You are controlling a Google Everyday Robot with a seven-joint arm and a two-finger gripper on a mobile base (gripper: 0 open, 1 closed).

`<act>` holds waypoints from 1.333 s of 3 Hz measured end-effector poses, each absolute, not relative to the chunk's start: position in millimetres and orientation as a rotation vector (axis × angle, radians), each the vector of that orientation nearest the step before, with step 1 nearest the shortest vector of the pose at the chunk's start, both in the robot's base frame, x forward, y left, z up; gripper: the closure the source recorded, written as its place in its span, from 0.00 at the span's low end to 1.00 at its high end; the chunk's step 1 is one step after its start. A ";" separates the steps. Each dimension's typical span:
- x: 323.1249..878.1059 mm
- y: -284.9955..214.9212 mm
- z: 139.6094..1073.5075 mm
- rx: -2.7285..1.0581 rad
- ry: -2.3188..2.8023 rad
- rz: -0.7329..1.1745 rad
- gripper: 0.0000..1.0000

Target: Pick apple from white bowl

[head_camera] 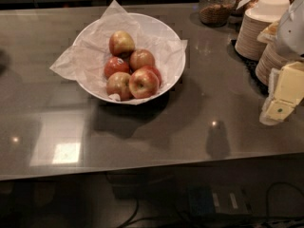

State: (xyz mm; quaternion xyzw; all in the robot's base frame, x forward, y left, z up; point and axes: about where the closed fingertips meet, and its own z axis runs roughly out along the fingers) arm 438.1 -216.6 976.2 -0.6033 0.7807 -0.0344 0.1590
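Closest in lies the front strip of the grey surface (142,151), with window light glaring on its left part. Farther back stands the white bowl (90,32), lined with crumpled paper and holding six apples. The apple (143,83) to be taken is the large red-over-yellow one at the bowl's front right, stem dimple up. It touches a paler apple (118,85) on its left and sits just in front of a smaller one (141,58).

The end effector (280,103) hangs at the right edge of the view, well apart from the bowl and beside the stacks of paper plates (251,32). It has hold of no apple, and how far open it is cannot be told.

The step in hand looks like the approach. It would go best from above, centred on the dimple, with the grip line running front to back so that neither side wedges against the paler neighbour. A straight, slow lift should keep the paper and the other fruit from being dragged out.
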 end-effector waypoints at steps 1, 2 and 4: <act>438.3 -216.6 976.2 -1.724 2.231 -0.098 0.00; 448.6 -212.0 974.5 -1.685 2.195 -0.059 0.00; 479.7 -176.2 978.2 -1.560 1.968 0.237 0.00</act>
